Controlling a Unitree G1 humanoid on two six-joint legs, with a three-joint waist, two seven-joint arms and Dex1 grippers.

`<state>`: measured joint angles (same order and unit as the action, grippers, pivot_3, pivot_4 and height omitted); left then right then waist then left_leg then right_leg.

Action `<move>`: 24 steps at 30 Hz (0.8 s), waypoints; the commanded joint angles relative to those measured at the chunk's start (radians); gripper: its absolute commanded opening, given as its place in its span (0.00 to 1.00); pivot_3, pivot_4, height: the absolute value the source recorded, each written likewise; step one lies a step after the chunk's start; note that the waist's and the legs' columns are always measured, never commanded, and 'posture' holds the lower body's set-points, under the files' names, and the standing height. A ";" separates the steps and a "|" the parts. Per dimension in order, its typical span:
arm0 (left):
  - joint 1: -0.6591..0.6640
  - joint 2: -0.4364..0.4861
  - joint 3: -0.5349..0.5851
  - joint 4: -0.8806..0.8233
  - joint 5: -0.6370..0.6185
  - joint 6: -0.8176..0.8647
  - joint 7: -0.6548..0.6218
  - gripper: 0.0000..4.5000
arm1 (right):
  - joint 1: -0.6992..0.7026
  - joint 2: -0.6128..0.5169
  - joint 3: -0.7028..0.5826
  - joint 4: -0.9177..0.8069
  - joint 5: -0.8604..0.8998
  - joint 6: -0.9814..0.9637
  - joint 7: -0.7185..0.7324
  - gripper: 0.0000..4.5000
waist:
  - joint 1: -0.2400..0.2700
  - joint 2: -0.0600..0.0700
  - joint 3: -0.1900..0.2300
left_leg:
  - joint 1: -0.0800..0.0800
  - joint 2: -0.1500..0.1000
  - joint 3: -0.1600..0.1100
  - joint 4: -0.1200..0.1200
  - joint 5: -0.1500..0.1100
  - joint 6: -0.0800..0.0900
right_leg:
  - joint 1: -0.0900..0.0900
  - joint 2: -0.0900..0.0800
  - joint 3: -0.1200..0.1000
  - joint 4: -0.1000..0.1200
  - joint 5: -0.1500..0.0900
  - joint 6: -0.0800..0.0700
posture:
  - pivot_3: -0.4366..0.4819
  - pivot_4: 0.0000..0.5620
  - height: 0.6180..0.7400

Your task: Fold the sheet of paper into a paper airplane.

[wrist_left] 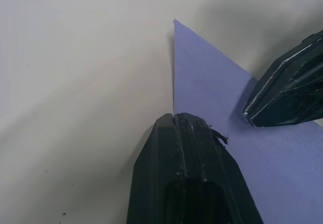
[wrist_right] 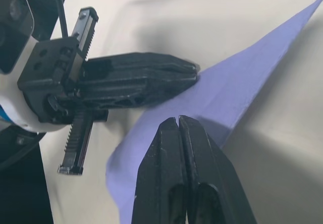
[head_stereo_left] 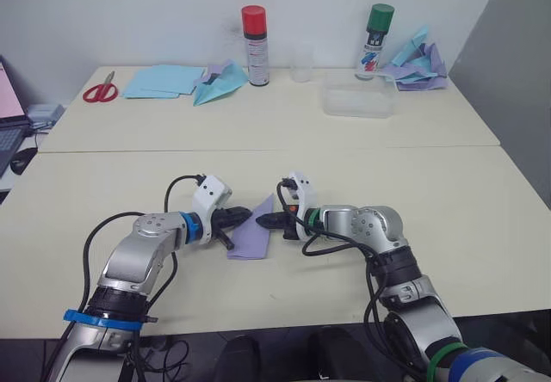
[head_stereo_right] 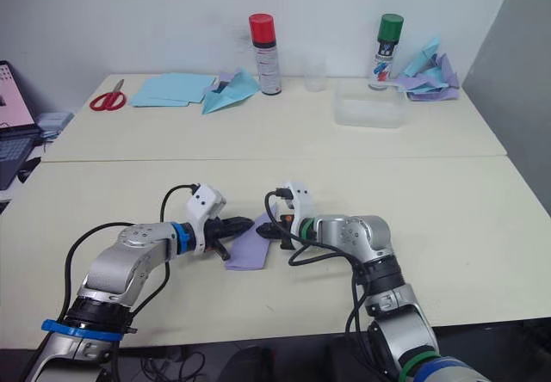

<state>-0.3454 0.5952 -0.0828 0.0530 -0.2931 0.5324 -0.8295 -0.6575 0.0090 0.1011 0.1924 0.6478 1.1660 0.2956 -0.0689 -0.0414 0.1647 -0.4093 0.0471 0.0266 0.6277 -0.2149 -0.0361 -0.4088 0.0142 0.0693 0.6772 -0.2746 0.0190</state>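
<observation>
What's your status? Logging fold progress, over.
Left gripper shut, right gripper shut, both tips on the sheet of paper. Sheet partly folded, pointed, flat on table. Nothing in the way.

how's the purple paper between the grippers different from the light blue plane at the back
The purple paper lies near the middle of the front table, pinched by both grippers; the light blue plane sits untouched at the far side, beside the red-capped can. The purple one is a flat pointed fold; the blue one has raised wings. Both are folded paper.

Folded lavender-purple paper sheet [head_stereo_right: 251, 244] flat on cream table [head_stereo_right: 448, 218], left black two-fingered gripper [head_stereo_right: 242, 224] at nine o'clock edge, right gripper [head_stereo_right: 263, 227] at three o'clock; both touching.
</observation>
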 commanded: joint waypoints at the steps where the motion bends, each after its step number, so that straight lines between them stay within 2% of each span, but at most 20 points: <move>1: 0.004 -0.013 -0.016 0.016 0.008 -0.037 -0.030 0.00 | 0.017 -0.019 -0.004 -0.006 -0.032 0.011 0.000 0.01 | 0.004 0.000 0.000 | 0.000 0.000 0.000 0.000 0.000 0.000 | 0.000 0.000 0.000 0.000 0.000 0.000 | 0.48 0.27 1.00; 12: 0.023 -0.040 -0.068 0.023 0.048 -0.102 -0.070 0.00 | 0.069 -0.120 0.091 -0.065 -0.106 -0.068 0.094 0.01 | 0.020 0.000 0.000 | 0.000 -0.001 0.000 0.000 0.000 0.000 | 0.001 0.000 0.000 -0.001 0.000 0.000 | 0.48 0.27 1.00; 18: 0.049 -0.049 -0.079 0.002 0.053 -0.140 -0.086 0.00 | 0.137 -0.193 0.152 -0.140 -0.134 -0.180 0.212 0.01 | 0.023 0.000 0.000 | 0.000 -0.002 0.000 0.000 0.000 0.000 | 0.002 0.000 0.000 -0.004 0.000 0.000 | 0.48 0.27 1.00; 24: 0.035 -0.064 -0.069 -0.009 0.037 -0.132 -0.084 0.00 | 0.179 -0.277 0.251 -0.163 -0.237 -0.352 0.314 0.01 | 0.031 -0.001 0.000 | 0.000 -0.002 0.000 0.000 0.000 0.000 | 0.002 0.000 -0.001 -0.004 0.000 0.000 | 0.48 0.27 1.00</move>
<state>-0.3169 0.5365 -0.1287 0.0658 -0.2559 0.3893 -0.8943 -0.4940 -0.2456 0.3437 0.0140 0.4524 0.8396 0.6006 -0.0383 -0.0419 0.1643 -0.4097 0.0455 0.0264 0.6280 -0.2150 -0.0361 -0.4069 0.0140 0.0680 0.6731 -0.2746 0.0194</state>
